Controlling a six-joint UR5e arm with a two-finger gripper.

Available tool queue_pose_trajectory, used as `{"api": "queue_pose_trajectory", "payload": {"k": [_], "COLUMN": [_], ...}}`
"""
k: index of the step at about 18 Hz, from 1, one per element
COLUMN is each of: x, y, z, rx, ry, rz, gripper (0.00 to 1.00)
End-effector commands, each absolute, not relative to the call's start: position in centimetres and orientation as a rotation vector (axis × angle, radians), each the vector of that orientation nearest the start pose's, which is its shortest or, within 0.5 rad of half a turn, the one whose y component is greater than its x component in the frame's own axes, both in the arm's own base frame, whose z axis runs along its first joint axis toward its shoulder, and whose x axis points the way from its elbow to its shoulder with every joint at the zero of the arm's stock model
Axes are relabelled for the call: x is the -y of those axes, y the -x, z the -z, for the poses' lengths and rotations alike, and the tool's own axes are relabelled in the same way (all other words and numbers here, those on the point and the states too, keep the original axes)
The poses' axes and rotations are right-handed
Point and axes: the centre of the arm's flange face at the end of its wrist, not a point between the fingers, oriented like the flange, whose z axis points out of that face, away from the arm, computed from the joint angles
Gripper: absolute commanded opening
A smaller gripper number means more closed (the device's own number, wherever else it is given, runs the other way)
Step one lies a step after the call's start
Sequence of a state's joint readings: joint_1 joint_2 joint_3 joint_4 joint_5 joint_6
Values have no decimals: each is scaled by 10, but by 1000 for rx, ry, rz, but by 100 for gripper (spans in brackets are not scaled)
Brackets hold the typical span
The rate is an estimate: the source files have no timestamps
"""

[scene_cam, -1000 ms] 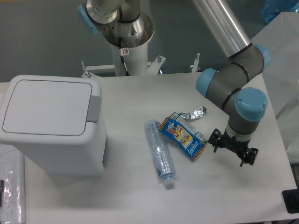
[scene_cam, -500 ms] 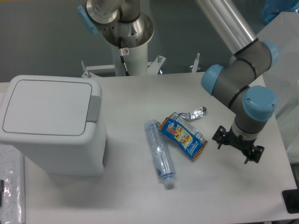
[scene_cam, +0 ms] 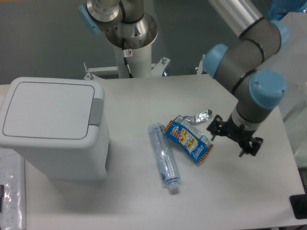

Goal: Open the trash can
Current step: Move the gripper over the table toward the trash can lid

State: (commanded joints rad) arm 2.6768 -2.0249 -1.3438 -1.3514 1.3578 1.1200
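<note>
Gripper [scene_cam: 233, 139] hangs over the right part of the surface [scene_cam: 144, 201], fingers apart and holding nothing, just right of a blue snack wrapper [scene_cam: 189, 140]. A crumpled foil scrap [scene_cam: 200, 116] lies just beyond the wrapper, and a clear plastic bottle [scene_cam: 163, 157] lies on its side to the wrapper's left, nearly touching it. Bin [scene_cam: 53, 127] stands upright at the far left of the surface, well apart from the gripper, with wrapper and bottle lying between them. Lid [scene_cam: 45, 110] sits flat and closed; the grey tab [scene_cam: 96, 111] on its right edge appears untouched. Progress, as judged from this view: nothing of the task is done. Left to do: carry the gripper leftward across the surface to the bin, bring it onto the tab and press or lift until the lid swings up.
</note>
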Motion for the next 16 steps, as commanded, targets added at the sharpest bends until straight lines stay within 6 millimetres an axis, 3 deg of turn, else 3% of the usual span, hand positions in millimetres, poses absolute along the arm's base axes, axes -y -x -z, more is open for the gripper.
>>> {"api": "queue_pose_trajectory", "payload": {"k": [2, 7, 11, 16], "x": [-446, -458, -482, -500], "y": [516, 469, 430, 398], "z": [-356, -419, -447, -471], "rx": [-26, 37, 106, 141], "ry": [2892, 2638, 2574, 2489], "rz": [213, 305, 360, 437], "gripper": [100, 100, 100, 100]}}
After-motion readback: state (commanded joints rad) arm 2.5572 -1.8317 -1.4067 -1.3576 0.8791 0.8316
